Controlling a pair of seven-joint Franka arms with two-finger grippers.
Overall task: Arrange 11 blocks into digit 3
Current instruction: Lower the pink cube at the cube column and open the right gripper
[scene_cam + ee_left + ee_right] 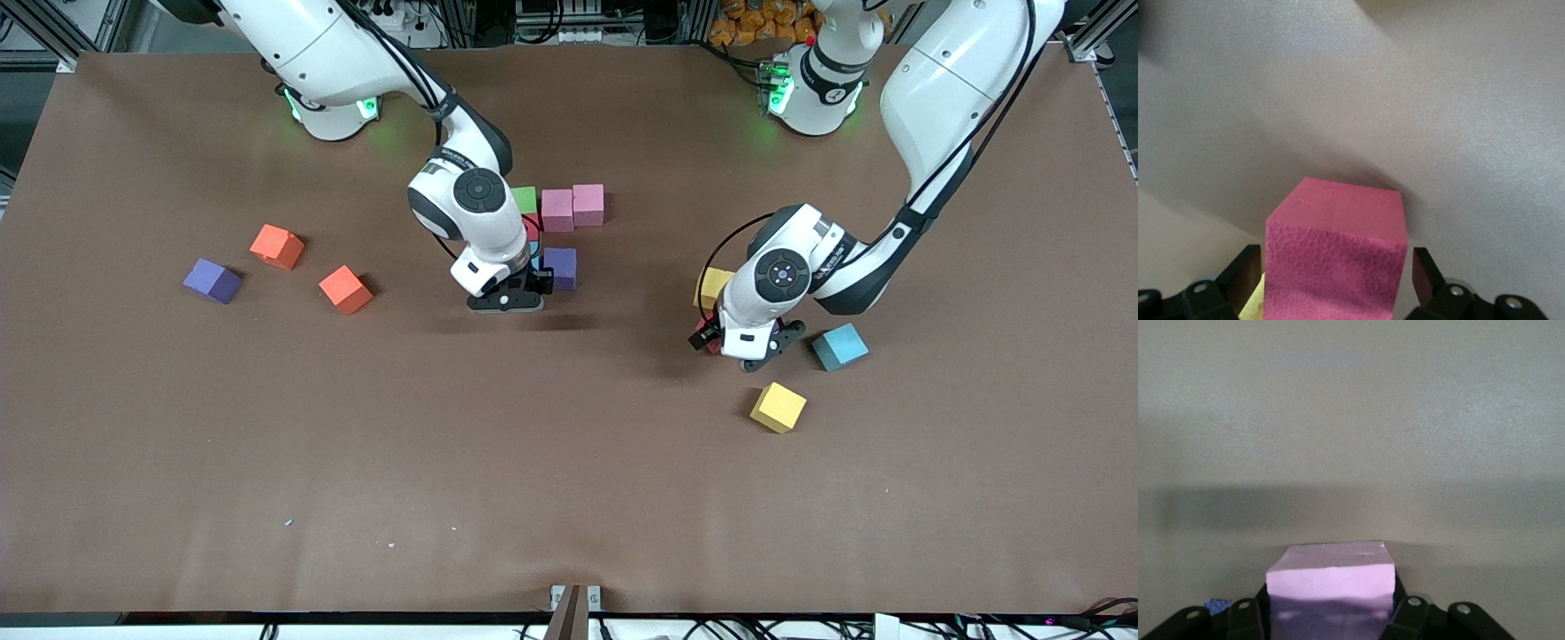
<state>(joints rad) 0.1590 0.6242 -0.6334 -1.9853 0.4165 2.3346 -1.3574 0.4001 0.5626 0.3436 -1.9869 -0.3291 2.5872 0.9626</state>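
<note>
In the middle of the table, a green block (524, 199) and two pink blocks (557, 210) (588, 204) form a row. A red block (532, 229) and a light blue one (534, 258) peek out under the right arm. My right gripper (540, 279) (1330, 600) is low beside them, opening around a purple block (560, 268) (1331, 570) that rests on the table. My left gripper (716, 342) (1333, 267) is open around another red block (712, 348) (1338, 240), with a gap at each finger. A yellow block (714, 286) lies right beside it.
A light blue block (839, 346) and a yellow one (778, 406) lie near the left gripper. Toward the right arm's end lie two orange blocks (276, 246) (346, 289) and a purple one (212, 281).
</note>
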